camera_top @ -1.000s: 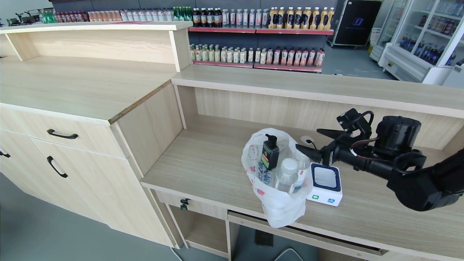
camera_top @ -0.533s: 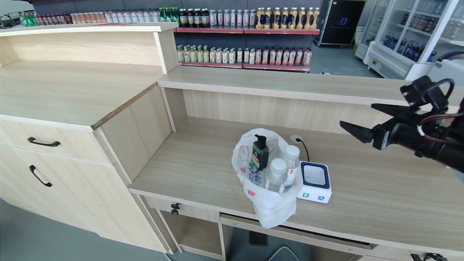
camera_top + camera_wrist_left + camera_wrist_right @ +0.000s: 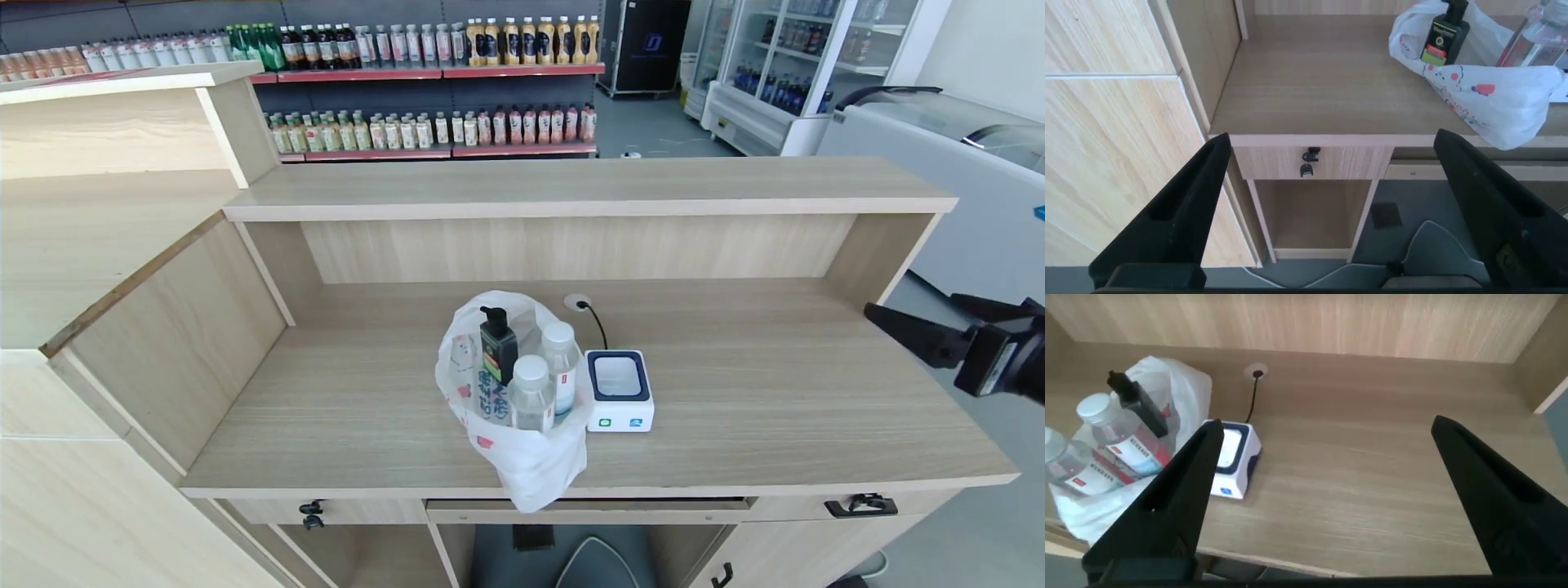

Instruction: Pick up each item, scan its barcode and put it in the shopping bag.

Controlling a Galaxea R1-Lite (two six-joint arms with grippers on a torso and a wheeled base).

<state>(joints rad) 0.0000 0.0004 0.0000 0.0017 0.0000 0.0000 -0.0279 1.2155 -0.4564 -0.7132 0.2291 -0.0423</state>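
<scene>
A white plastic shopping bag stands at the counter's front edge, its bottom hanging over. Inside it stand a black pump bottle and two clear water bottles. A white barcode scanner sits touching the bag's right side. My right gripper hangs open and empty off the counter's right end, far from the bag; the right wrist view has the scanner and bag beyond that gripper. My left gripper is open and empty, low in front of the counter, with the bag farther off.
The wooden counter has a raised ledge behind and a taller cabinet on the left. The scanner's cable runs into a round hole. A keyed drawer sits under the counter. Store shelves and a freezer stand behind.
The head camera has swung to the right. My right gripper, which hovered just beside the bag over the scanner, has drawn back to the right, past the counter's end, still open.
</scene>
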